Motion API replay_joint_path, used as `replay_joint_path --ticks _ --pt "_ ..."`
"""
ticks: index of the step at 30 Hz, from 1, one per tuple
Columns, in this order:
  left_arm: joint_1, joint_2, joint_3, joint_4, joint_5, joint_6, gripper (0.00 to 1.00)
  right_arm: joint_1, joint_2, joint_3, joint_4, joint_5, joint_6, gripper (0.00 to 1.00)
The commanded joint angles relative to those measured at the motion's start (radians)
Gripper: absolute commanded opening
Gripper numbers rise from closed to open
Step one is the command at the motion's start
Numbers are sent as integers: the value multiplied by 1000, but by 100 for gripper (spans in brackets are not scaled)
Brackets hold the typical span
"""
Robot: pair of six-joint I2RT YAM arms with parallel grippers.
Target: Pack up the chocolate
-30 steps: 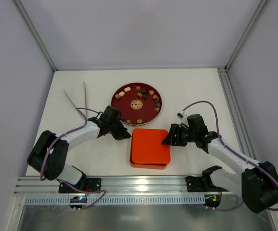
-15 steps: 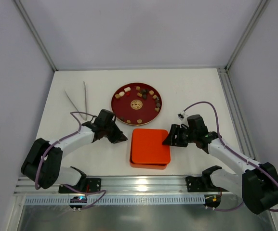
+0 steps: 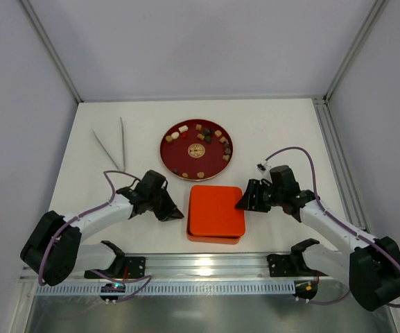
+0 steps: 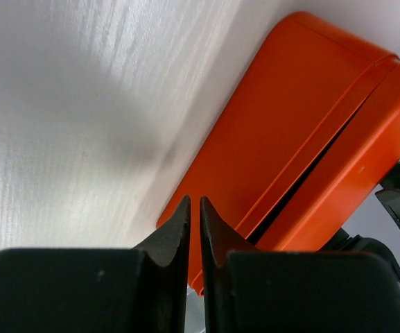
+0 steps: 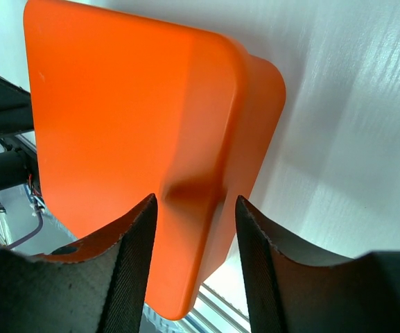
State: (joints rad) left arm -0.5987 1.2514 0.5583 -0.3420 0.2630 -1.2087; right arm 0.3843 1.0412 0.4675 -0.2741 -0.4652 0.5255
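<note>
The chocolate [image 3: 211,136] lies as several small brown and cream pieces on a round red plate [image 3: 183,157] at the table's middle back. An orange box with its lid [image 3: 215,211] on sits in front of the plate. In the left wrist view the lid [image 4: 366,166] sits askew over the box [image 4: 283,118], with a dark gap between them. My left gripper [image 3: 179,214] [image 4: 193,202] is shut and empty, its tips at the box's left edge. My right gripper [image 3: 242,202] [image 5: 194,200] is open, its jaws astride the lid's [image 5: 130,104] right edge.
Metal tongs [image 3: 113,146] lie at the back left of the table. The arm bases and a metal rail [image 3: 200,267] run along the near edge. Enclosure posts stand at the back corners.
My left gripper has moved from beside the plate toward the near side, down to the box's left edge. My right gripper has stayed at the box's right edge.
</note>
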Motion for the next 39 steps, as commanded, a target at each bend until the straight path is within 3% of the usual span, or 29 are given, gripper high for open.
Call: replay_joint_path --ticks 1,8,28,31,34,39 --pt "-21 -29 -12 12 4 -31 7 10 -27 31 -10 8 16 50" --pt "-29 -29 -3 32 8 -43 7 44 -46 34 -27 23 34 44" --pt "-50 17 26 89 5 -60 6 133 -87 40 -82 77 73 41" --pt "-49 17 28 84 2 -51 7 133 -98 46 -105 106 54 42" --pt "-38 8 31 64 2 -29 7 130 -101 59 -126 117 44 49" --pt "46 -35 45 -9 39 37 8 99 -101 92 -149 117 25 56"
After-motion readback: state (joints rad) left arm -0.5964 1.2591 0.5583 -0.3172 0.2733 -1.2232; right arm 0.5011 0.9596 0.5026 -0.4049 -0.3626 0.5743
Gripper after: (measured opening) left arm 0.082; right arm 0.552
